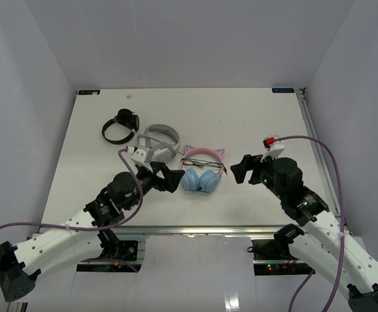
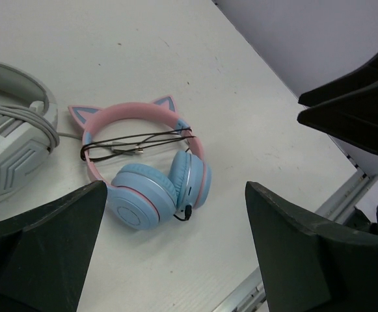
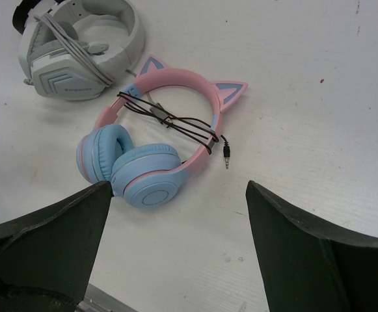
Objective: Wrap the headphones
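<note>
On the white table [image 1: 254,117], at the far left, lies a small pair of black headphones [image 1: 120,127]. Just to its right lies a grey-white headset [image 1: 159,143] with its own pale cord wound around the band.

Next comes the left gripper [image 1: 173,177], released, its jaws spread wide and holding nothing. It hangs just left of the headphones [image 1: 202,170] and is not touching them.

The headphones lie flat near the middle of the table, between the two grippers and close to the near edge. The pink cat-eared headband points toward the far side. The light blue ear cups [image 2: 156,192] are folded in and sit touching each other on the near side. The thin dark cable [image 3: 169,120] is strung in several passes across the opening of the headband, from one side to the other. Its plug [image 3: 226,156] rests on the table just beside the band.

On the right, the right gripper [image 1: 237,171] is likewise released, jaws wide and empty, near the headphones but apart from them.
</note>
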Robot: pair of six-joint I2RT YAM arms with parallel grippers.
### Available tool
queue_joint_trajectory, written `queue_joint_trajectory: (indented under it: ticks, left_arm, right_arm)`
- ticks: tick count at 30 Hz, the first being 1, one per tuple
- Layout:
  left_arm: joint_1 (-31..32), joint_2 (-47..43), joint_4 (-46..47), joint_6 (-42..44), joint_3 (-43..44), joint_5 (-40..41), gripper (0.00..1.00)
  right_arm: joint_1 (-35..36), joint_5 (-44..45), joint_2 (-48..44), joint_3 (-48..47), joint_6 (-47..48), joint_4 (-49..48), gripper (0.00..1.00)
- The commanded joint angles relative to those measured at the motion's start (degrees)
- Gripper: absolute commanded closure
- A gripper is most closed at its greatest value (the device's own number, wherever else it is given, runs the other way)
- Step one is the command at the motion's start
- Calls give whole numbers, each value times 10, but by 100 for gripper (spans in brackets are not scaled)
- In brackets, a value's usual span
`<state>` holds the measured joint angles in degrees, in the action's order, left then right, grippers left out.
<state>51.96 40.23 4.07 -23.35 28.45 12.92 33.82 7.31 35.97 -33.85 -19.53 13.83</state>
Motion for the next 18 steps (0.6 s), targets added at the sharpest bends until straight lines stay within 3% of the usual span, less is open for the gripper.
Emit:
queue_joint_trajectory:
  ticks: [1, 18]
  left_arm:
    - [2, 14, 30, 18, 6, 49, 2]
    - [2, -38, 36, 21, -14, 63, 2]
  right_arm:
    - [1, 4, -11, 6, -2, -28, 10]
    - [1, 2, -23, 11, 5, -28, 10]
